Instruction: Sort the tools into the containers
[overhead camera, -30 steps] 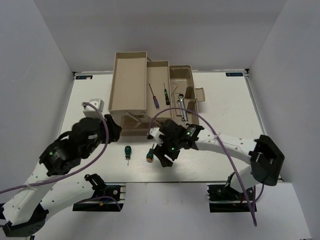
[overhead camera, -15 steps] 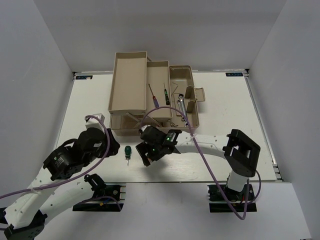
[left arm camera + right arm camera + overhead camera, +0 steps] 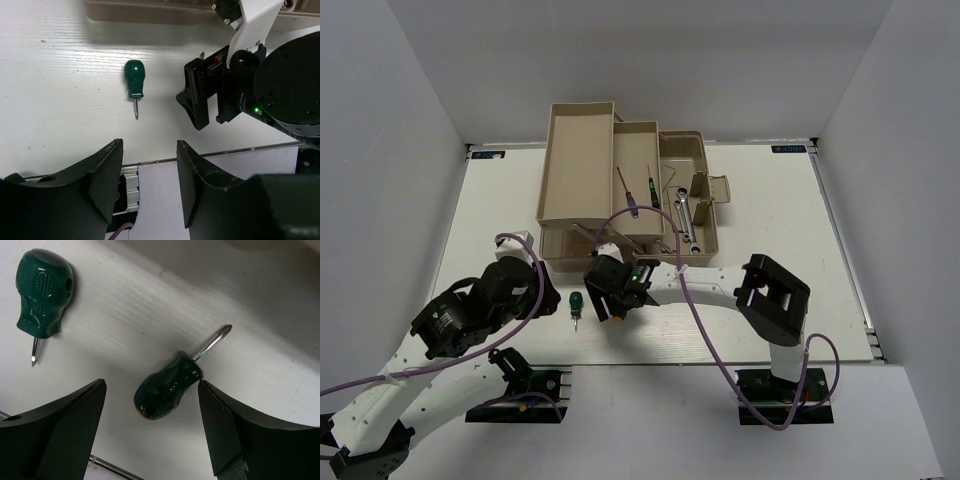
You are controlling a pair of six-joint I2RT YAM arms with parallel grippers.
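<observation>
**Open hand straddles stubby screwdriver, second arm close by**

Your right hand [image 3: 152, 385] hangs with its fingers spread wide on either side of a green-handled screwdriver [image 3: 165, 390]. The tool lies on the worktop [image 3: 125, 325] just in front of the toolbox [image 3: 575, 170], and the hand holds nothing. A second screwdriver [image 3: 135, 82] lies just beside it, ahead of your left hand [image 3: 150, 145], which is half open and empty.

The handle lies slantwise between the right fingers. Closing from here could catch the rounded bulb off-centre and squirt it loose or roll it toward its neighbour. The two wrists sit near each other, so a lift or swing by either arm could clip the other.

From above, the right wrist covers the straddled tool except for an orange speck, and the right hand's fingers show there. The right fingertips are close to the worktop.
</observation>
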